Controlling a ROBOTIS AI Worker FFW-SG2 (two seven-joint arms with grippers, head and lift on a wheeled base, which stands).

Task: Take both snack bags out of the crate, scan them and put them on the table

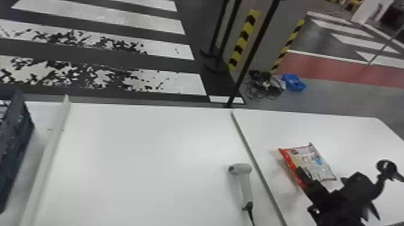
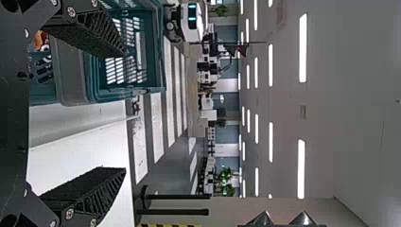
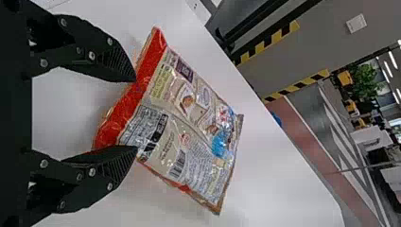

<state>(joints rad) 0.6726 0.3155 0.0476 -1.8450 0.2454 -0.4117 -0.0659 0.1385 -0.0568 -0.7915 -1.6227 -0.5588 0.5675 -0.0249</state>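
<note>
1. My right gripper (image 1: 321, 176) stood wide, its fingertips at the red end of the snack bag (image 1: 318, 162), around four o'clock in the head view, at the worktop (image 1: 150, 150); I could not tell whether the bag touched it.
2. My left gripper (image 2: 126, 111) was wide and empty, near the crate (image 1: 15, 135), at nine o'clock.
3. The scanner (image 1: 245, 186) lay toward five o'clock.

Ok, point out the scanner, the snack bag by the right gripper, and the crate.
Scanner (image 1: 245, 188): head view, on its handle.
Snack bag (image 3: 191, 113): right wrist view, on its printed face.
Crate (image 1: 13, 150): head view, on its side wall.
</note>
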